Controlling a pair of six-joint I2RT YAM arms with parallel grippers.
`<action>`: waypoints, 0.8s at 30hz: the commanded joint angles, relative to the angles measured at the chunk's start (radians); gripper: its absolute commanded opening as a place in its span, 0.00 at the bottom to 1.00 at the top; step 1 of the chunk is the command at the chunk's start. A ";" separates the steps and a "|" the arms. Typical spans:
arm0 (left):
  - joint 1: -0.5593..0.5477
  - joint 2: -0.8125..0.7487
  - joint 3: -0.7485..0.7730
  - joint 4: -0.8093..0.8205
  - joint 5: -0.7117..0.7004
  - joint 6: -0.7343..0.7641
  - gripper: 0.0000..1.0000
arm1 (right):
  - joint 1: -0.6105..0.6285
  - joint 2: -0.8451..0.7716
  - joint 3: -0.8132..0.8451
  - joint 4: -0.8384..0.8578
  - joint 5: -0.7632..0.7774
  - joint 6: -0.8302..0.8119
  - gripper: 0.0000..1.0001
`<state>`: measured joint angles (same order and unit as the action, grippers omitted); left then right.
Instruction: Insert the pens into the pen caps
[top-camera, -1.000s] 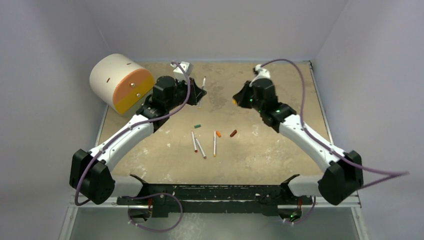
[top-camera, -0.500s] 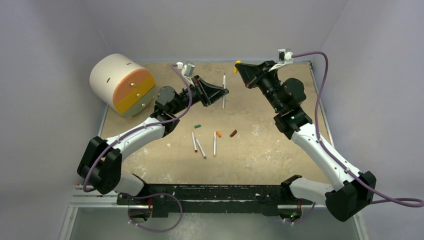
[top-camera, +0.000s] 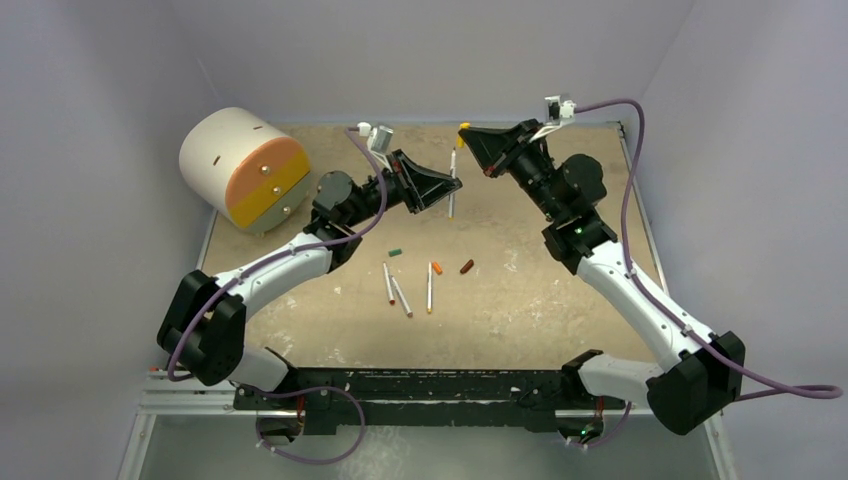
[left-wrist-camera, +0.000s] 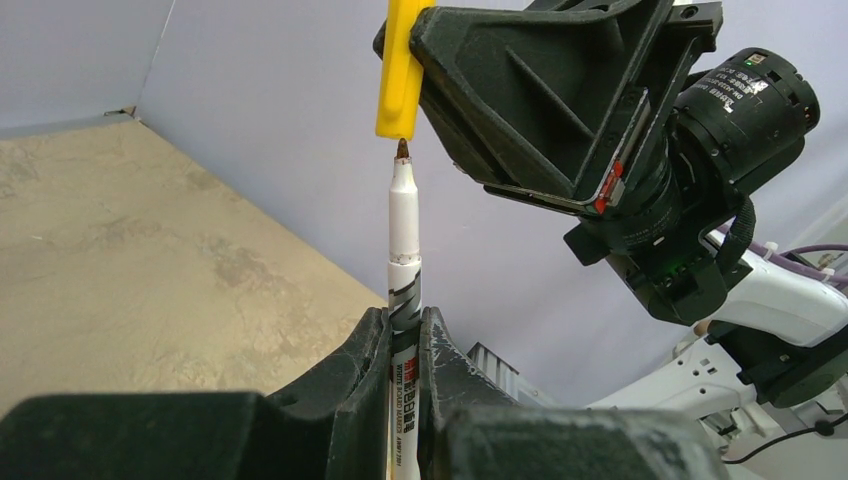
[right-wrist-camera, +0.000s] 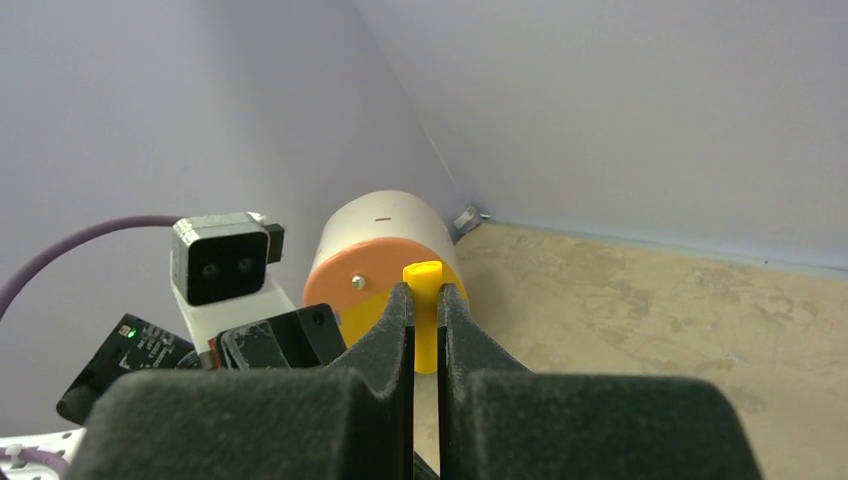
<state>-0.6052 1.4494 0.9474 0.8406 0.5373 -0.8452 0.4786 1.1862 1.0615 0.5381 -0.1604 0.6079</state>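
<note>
My left gripper is shut on a white pen, which stands upright above the back of the table with its dark tip uncovered. My right gripper is shut on a yellow pen cap, held straight above that pen. The pen's tip sits right at the cap's open lower end. On the table lie three more pens, with a green cap, an orange cap and a dark red-brown cap close by.
A large white drum with an orange and yellow face lies at the back left of the sandy table. Grey walls close in the back and both sides.
Both arms have lifted higher over the table and come together. In the last half second the right gripper brought the yellow cap leftward over the pen's tip.
</note>
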 joint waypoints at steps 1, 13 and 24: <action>-0.008 -0.006 0.053 0.015 0.012 0.022 0.00 | -0.003 -0.007 0.014 0.084 -0.041 0.014 0.00; -0.015 -0.013 0.056 -0.017 0.004 0.044 0.00 | -0.002 -0.004 0.006 0.085 -0.069 0.007 0.00; -0.015 -0.031 0.058 -0.025 -0.002 0.054 0.00 | -0.002 -0.018 -0.039 0.084 -0.065 0.017 0.00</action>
<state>-0.6163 1.4494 0.9577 0.7788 0.5362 -0.8181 0.4786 1.1877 1.0183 0.5793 -0.2050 0.6193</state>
